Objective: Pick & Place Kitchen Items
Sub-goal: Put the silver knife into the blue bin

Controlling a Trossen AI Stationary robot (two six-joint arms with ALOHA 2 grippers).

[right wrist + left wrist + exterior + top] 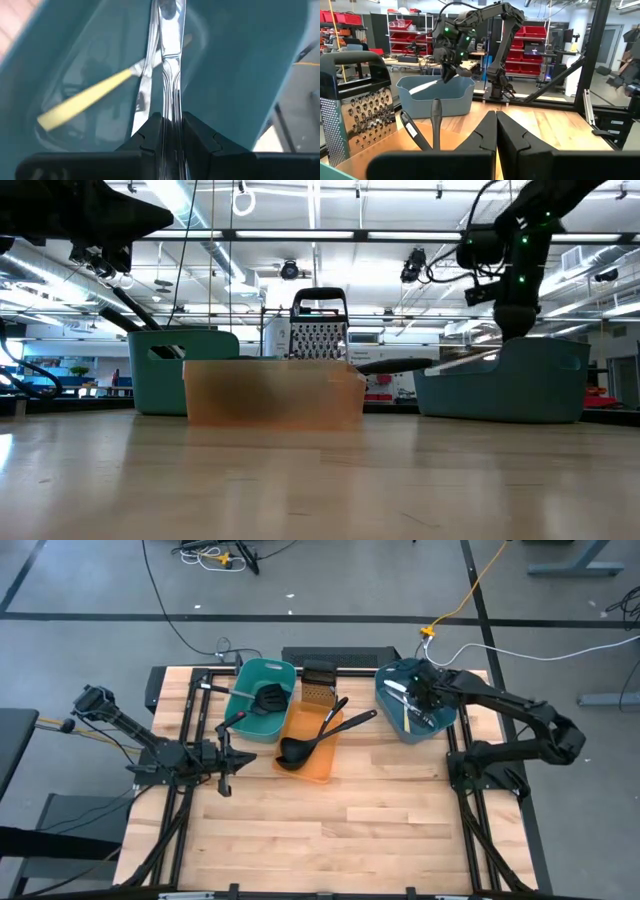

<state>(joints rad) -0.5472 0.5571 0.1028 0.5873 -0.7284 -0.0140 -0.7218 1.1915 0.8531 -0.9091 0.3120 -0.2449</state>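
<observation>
Left gripper [496, 131] jaws pressed together, box grater [355, 107] and black ladle handles [436, 122] beyond them, right gripper [447, 75] over blue tub [436, 95]

I see a shiny silver knife [170, 75] held by its handle over the blue tub, with a cream-handled knife [85, 102] lying under it. Two black ladles [310, 740] lean in the orange tub. A black spatula [266, 698] rests in the green tub.

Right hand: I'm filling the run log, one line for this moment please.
right hand: shut on silver knife, over blue tub | left hand: shut, idle near orange tub
</observation>
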